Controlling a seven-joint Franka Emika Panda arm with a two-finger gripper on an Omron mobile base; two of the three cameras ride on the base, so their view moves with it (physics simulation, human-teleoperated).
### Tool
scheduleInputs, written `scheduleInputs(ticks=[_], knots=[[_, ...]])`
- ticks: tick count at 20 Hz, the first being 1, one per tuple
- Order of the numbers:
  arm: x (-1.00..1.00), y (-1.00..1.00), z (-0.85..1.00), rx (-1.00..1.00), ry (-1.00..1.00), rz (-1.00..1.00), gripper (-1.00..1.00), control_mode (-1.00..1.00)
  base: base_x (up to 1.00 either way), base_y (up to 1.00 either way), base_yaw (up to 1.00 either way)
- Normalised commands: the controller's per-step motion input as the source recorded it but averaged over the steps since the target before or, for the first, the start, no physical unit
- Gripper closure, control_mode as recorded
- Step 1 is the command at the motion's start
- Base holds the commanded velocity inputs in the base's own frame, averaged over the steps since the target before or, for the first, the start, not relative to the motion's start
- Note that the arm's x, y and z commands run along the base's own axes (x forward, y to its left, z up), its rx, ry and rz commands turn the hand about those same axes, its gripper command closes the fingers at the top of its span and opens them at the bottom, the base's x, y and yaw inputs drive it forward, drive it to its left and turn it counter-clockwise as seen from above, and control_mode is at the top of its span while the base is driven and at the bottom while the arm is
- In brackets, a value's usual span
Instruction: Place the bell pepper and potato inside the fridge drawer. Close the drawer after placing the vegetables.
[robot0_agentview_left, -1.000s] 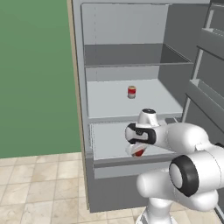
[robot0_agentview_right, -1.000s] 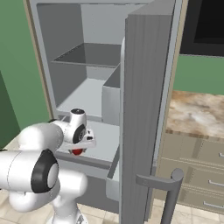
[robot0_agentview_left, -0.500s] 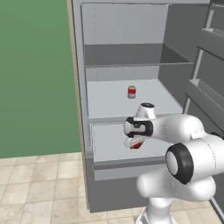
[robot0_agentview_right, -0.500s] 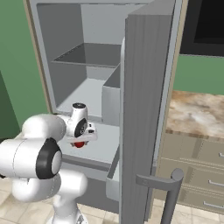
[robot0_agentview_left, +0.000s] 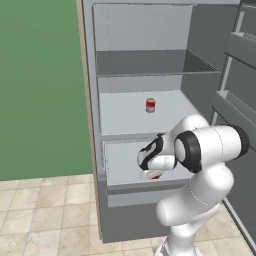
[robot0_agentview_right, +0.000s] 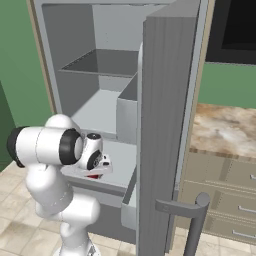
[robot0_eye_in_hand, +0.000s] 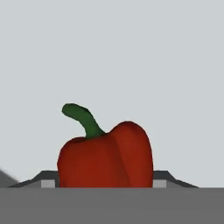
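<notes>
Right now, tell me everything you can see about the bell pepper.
The bell pepper is glossy red, rounded and lobed, with a short curved green stem leaning to one side in the hand view. There it sits close between the gripper's fingers against a pale grey background. In the left base view a red patch shows under the gripper, over the pale inside of the open fridge drawer. Whether it rests on the drawer floor cannot be told.

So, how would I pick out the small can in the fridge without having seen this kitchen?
Start at the open fridge and look at the white shelf just above the pulled-out fridge drawer. The small can stands upright there by itself, red with a pale band, well above the gripper holding the bell pepper.
</notes>
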Motion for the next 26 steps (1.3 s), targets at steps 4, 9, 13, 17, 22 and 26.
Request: scheduleInputs(ticks=[4,9,13,17,22,26], knots=[[-0.02,0.0,-0.24,0.02,0.0,0.0,1.0,-1.0,0.0,0.0,0.0],[-0.36,-0.01,-0.23,0.03,0.0,0.0,1.0,-1.0,0.0,0.0,0.0],[-0.36,0.0,-0.22,0.01,0.0,-0.01,-1.0,-1.0,0.0,0.0,0.0],[-0.09,-0.01,0.0,0.02,0.0,-0.03,-1.0,-1.0,0.0,0.0,0.0],[0.0,0.0,0.36,0.0,0.0,-0.06,-1.0,-1.0,0.0,0.0,0.0],[0.0,0.01,0.89,0.0,-0.01,-0.06,-1.0,-1.0,0.0,0.0,0.0]])
